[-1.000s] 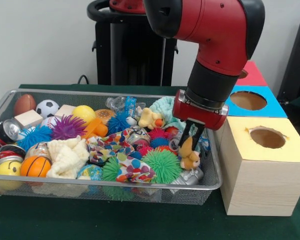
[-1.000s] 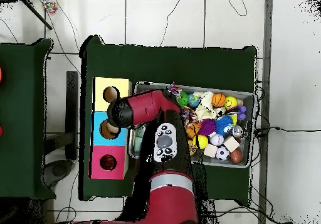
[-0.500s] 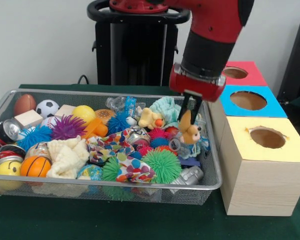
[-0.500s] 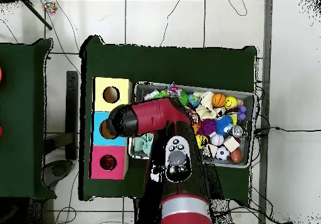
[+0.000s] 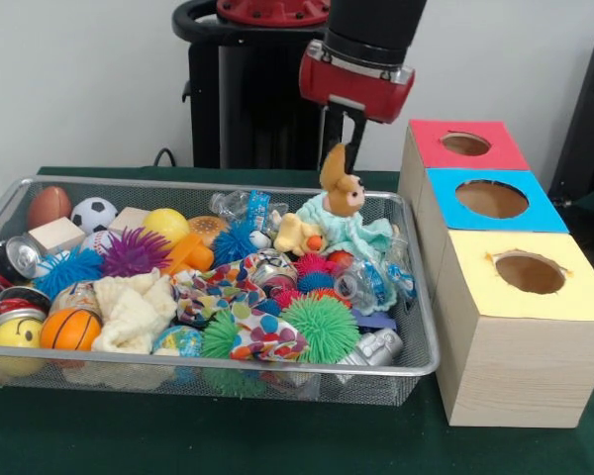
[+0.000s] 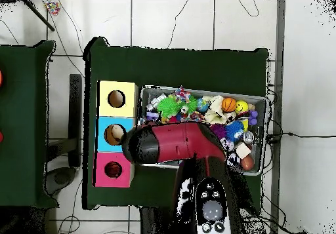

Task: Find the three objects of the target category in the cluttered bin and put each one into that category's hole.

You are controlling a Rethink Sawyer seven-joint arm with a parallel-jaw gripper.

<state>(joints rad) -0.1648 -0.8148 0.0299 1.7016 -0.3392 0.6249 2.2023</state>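
My gripper (image 5: 340,150) hangs above the far right part of the wire bin (image 5: 228,367), shut on the ear of a small tan plush animal (image 5: 344,188). The plush dangles clear of the clutter, over a teal cloth toy (image 5: 348,230). A yellow plush duck (image 5: 297,236) lies in the bin just left of it. Three boxes with round holes stand in a row right of the bin: red (image 5: 497,150), blue (image 5: 546,213), yellow (image 5: 586,297). In the overhead view the red arm (image 6: 172,146) covers the gripper and the plush, its end beside the blue box (image 6: 103,134).
The bin (image 6: 257,101) holds several balls, spiky rubber balls, cans, wooden blocks, a cream cloth (image 5: 134,309) and a spotted cloth (image 5: 257,336). A black pedestal (image 5: 257,94) rises behind the bin. Green cloth (image 5: 277,435) covers the table.
The gripper has risen out of the bin with the tan plush in it and moved left and toward the far side in the front view. The arm has swung round in the overhead view.
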